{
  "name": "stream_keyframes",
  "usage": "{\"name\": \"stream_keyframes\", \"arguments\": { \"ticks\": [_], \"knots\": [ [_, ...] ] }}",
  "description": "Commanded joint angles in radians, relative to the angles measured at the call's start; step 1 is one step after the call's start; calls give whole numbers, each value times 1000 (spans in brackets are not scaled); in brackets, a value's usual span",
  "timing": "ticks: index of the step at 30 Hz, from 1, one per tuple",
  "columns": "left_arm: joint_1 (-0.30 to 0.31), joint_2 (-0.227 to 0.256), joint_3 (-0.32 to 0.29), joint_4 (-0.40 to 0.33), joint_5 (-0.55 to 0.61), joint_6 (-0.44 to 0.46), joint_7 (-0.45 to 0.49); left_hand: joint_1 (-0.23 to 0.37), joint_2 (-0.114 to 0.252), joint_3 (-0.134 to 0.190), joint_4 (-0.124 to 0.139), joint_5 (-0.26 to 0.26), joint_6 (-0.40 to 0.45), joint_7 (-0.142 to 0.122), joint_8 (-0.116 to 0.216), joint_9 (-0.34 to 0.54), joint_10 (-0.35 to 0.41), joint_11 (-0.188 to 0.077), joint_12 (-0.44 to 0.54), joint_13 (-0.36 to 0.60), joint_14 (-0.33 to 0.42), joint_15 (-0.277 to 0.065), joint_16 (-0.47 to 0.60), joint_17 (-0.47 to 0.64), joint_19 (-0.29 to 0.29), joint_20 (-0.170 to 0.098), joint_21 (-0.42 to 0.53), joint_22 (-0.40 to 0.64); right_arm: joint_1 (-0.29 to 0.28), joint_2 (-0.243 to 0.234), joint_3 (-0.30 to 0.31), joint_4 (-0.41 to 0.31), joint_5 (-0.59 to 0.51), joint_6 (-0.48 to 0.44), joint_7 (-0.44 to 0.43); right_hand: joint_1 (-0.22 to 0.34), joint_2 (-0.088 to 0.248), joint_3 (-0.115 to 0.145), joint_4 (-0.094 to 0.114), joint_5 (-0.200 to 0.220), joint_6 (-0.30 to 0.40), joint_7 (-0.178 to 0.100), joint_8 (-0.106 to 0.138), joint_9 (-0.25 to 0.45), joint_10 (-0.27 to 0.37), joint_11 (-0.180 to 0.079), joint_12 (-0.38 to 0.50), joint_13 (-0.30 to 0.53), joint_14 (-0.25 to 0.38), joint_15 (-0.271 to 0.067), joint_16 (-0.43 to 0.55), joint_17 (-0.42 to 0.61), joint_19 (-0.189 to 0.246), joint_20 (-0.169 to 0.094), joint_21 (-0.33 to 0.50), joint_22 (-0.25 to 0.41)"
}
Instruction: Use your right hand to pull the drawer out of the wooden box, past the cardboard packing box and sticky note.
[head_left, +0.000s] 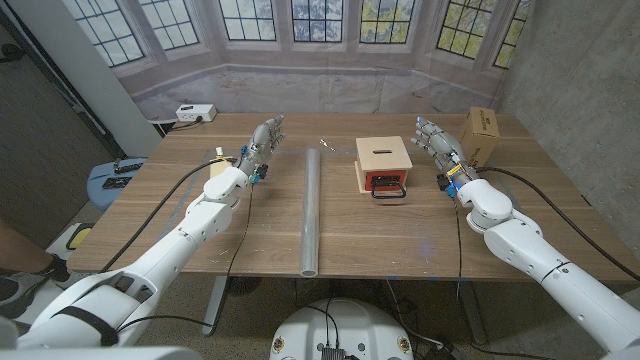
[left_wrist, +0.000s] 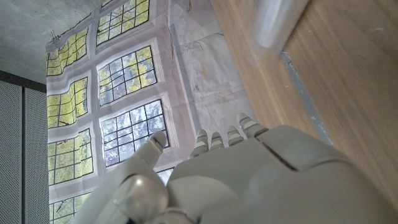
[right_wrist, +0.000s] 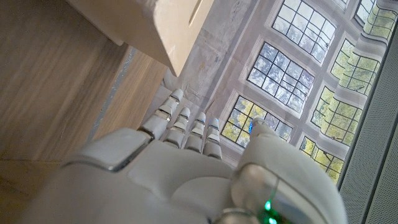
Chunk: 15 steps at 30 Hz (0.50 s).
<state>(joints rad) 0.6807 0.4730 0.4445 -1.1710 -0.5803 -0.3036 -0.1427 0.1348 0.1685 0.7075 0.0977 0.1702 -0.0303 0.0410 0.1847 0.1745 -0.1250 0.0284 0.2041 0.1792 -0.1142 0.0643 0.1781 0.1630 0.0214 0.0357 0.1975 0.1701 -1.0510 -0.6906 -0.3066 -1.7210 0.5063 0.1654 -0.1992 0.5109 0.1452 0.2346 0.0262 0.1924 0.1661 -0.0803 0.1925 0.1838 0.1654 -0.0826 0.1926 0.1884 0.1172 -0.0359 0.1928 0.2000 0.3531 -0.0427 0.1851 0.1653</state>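
Head view: the wooden box (head_left: 384, 160) sits on the desk (head_left: 350, 225), its pale lid on top and the red-fronted drawer (head_left: 386, 181) facing the robot, pushed in, with a dark loop handle (head_left: 389, 192) lying against the desk just in front of it. To the robot's right of the wooden box, and a little farther back, stands the cardboard packing box (head_left: 482, 133). The right hand (head_left: 437, 146) is between the wooden box and the cardboard packing box, near both but touching neither; its fingers are spread apart and reach away from the robot, and it holds nothing. To the robot's left of the wooden box a long grey tube (head_left: 311, 208) lies lengthwise on the desk, apart from the box. Farther left of the tube is the left hand (head_left: 261, 143), fingers extended and apart, empty. Just beside the left hand, on the side away from the wooden box, a small yellow sticky note (head_left: 217, 166) shows, partly hidden by the arm. In the right wrist view the right hand (right_wrist: 186, 168) shows fingers straight and parted, with a corner of the wooden box beyond them. In the left wrist view the left hand (left_wrist: 236, 180) is likewise empty, the end of the tube (left_wrist: 277, 22) ahead.
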Motion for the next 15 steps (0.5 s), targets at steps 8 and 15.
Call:
{"name": "stream_keyframes", "arguments": {
  "ticks": [8, 15],
  "knots": [
    [-95, -41, 32, 131, 6, -43, -118, 17, 1, 3, -15, 7, 5, -5, 1, 3, 12, 1, 3, 3, 7, 0, 1, 3, 6, 7, 1, 4, -146, -99, 47, -285, -159, -207, -201, 5, 1, 0, -7, -2, 10, 1, 4, 4, 6, 2, 2, 5, -4, -68, 8, 1, 0, -52, 3, 3],
    [-116, -51, 44, 159, 14, -50, -144, 22, 2, 3, -20, 8, 5, -6, 0, 3, 11, 2, 1, 3, 7, 0, 0, 3, 6, 6, 1, 4, -166, -122, 46, -369, -221, -322, -248, 4, 0, 0, -9, -3, 12, 0, 4, 4, 8, 1, 3, 5, -5, -68, 8, 1, -1, -50, 2, 3]
  ]
}}
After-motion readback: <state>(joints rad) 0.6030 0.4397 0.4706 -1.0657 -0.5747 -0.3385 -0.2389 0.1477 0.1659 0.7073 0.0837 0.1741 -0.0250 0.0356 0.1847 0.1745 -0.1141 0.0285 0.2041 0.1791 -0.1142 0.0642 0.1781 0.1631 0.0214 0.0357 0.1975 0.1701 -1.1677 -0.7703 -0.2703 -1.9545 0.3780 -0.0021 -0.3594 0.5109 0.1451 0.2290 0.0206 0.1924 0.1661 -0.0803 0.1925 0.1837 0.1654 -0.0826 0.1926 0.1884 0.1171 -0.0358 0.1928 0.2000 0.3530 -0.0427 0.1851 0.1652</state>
